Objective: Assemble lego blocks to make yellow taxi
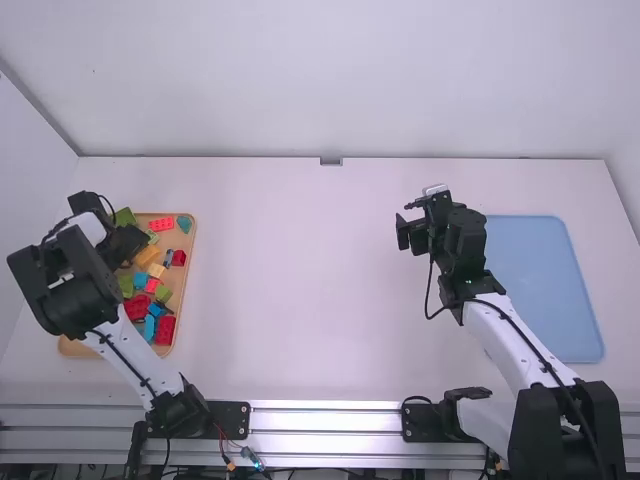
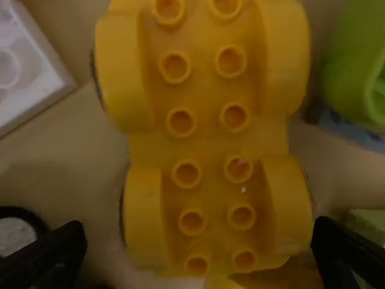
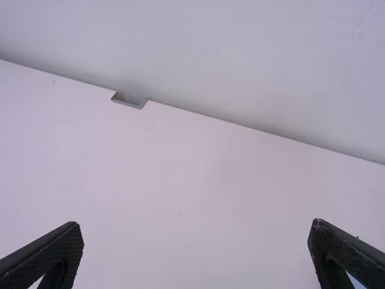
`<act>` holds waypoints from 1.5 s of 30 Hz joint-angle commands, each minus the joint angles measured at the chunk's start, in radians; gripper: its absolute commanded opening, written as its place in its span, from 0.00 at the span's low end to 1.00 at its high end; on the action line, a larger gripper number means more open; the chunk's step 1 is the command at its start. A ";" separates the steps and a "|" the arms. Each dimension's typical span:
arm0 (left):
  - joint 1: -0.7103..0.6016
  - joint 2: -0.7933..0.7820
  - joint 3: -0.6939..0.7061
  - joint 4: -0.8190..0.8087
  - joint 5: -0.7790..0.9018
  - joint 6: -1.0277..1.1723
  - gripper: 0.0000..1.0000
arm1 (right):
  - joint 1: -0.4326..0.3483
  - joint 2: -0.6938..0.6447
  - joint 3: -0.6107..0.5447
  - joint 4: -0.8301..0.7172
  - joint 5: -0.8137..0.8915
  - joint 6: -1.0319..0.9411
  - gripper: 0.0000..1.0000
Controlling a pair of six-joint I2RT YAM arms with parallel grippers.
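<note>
While the left arm (image 1: 120, 345) stands bent over the lower left part of the frame, its gripper (image 1: 130, 246) is above the wooden tray (image 1: 75, 348), at the left side of the white desk (image 1: 300, 300). In the left wrist view, a white block (image 2: 24, 66) lies in the tray, and a black wheel (image 2: 17, 232) with pale hub is near one of the left jaws. The yellow car base (image 2: 207, 144), with two rows of hollow studs and rounded wheel covers, shows between these jaws, which stand wide apart; I cannot tell if they touch it. On its other side there are a green round piece (image 2: 355, 66) and a pale green block (image 2: 368, 224).

In the high view, on the tray's right part, lie many blocks, among them a red block (image 1: 161, 224) near the upper edge, a teal block (image 1: 184, 223) just beside it, and a larger red block (image 1: 165, 330) lower down.

Right of the middle, the right gripper (image 1: 408, 234) is above the desk, well apart from the tray. Its jaws are also spread apart, with nothing between them. Farther right, a light blue mat (image 1: 550, 290) lies on the desk, partly behind the right arm (image 1: 500, 335).
</note>
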 commanded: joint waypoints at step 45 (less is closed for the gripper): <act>0.030 0.082 0.157 -0.071 0.053 0.137 0.50 | 0.000 0.004 0.032 -0.001 -0.033 0.006 0.99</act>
